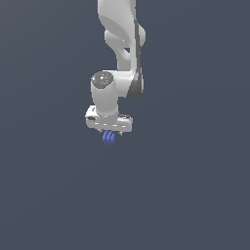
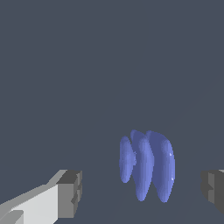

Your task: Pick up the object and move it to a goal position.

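The arm hung over a plain dark floor, wrist turned down, and the gripper sat right above the object; in the exterior view the little blue-violet lump peeked out just under the white hand. The wrist view showed the object as three rounded ridges standing side by side, lying between the two fingertips but nearer the far one; the jaws were spread wide, with a clear gap on each side and nothing held. The step in hand looked like the approach before the grasp; to do it well, the gripper wanted centring first, shifted toward the lump so both pads would meet it together rather than one shoving it sideways; then a straight descent until the pads flanked its middle, and a gentle close across the ridges. How close it was to the floor I could not tell; no goal marker showed in either view.
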Tool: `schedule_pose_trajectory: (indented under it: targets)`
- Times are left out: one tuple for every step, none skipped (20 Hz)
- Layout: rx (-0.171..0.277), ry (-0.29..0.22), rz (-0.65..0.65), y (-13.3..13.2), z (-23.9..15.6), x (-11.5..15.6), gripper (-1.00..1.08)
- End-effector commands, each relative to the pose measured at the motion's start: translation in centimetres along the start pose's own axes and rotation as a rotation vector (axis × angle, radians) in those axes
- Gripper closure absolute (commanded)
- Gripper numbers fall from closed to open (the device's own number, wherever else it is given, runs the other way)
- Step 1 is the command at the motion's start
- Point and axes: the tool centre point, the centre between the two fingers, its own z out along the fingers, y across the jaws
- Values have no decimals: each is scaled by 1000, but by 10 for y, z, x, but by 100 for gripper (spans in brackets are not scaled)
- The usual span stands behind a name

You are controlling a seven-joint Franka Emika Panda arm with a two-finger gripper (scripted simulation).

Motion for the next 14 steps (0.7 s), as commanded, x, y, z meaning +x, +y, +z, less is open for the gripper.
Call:
schedule_pose_trajectory:
  targets:
    - [-1,2,24,12,8,-6,-92]
    - [-2,3,31,15,10,-8,-92]
    - [-2,3,37,18,11,-9,-92]
    - [-2,3,41,20,13,-10,-92]
    - [-3,3,45,21,14,-11,-92]
    - [-3,3,46,22,14,-12,-92]
    - [-3,3,47,22,14,-12,-92]
    - [-3,2,44,21,14,-11,-92]
    - [-3,2,44,21,14,-11,-92]
    - [-3,2,44,21,15,-11,-92]
    - [-3,2,44,21,17,-11,-92]
    - [-3,2,44,21,19,-11,-92]
    - [-3,2,45,21,22,-11,-92]
    - [-3,2,45,21,26,-12,-92]
